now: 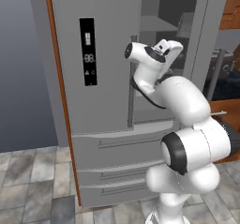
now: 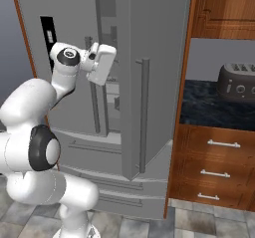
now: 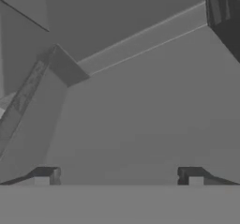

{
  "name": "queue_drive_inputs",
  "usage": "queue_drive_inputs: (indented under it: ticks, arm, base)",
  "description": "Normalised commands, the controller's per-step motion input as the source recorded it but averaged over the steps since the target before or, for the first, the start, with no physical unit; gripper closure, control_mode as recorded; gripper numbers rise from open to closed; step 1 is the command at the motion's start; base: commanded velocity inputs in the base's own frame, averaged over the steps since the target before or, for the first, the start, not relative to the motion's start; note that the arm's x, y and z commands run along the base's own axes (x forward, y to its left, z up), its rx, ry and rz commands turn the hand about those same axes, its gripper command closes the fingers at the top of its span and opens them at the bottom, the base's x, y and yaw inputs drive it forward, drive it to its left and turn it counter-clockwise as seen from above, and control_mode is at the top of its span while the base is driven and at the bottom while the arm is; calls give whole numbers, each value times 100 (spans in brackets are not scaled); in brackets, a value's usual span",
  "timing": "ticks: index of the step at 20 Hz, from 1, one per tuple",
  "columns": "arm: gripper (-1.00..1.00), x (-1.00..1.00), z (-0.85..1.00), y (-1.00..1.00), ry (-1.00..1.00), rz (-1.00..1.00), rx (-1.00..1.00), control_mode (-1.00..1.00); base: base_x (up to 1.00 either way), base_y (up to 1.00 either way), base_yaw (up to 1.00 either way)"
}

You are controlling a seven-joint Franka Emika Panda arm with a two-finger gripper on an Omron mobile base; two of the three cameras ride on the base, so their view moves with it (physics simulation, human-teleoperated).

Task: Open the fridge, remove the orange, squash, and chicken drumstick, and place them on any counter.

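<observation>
The fingers [image 3: 118, 176] stand spread wide apart at the bottom of the hand view, their two small dark tips far from each other with nothing between them and nothing touching them. Ahead of them lies plain grey steel surface with a slanting door edge [image 3: 23, 99] at the left of that frame and a pale ridge running from centre left up to the upper right.

In the left base view the white hand [image 1: 164, 49] sits in the upper middle of the frame, in front of the tall grey steel French-door fridge [image 1: 108, 101], just right of the left door's vertical bar handle [image 1: 131, 82]. The black display panel with white digits [image 1: 88, 52] is at the upper left of it. The right door [image 2: 149, 82] is swung out towards the camera, seen clearly in the right base view at frame centre, with shelves dimly visible in the gap behind the hand.

The glossy black stone desk [image 2: 209, 110] sits at the right of the right base view, above brown wooden drawers [image 2: 214, 167], with a dark grey toaster [image 2: 236, 82] on it, well apart from the fingers
</observation>
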Motion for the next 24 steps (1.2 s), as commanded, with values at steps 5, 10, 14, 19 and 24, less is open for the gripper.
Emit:
queue_drive_inputs:
  ticks: [5,10,14,19,24]
  arm:
    - [-100,-26,-2,-78,0,-6,-10,-100]
    - [-100,-59,0,-99,0,-5,-4,-100]
    - [-100,-85,1,-100,0,-7,1,-100]
    - [-100,-80,18,-100,0,-9,11,-100]
    - [-100,-61,13,-43,-8,-4,11,-100]
  base:
    - [0,0,0]
    - [0,0,0]
    - [0,0,0]
    - [0,0,0]
    - [0,0,0]
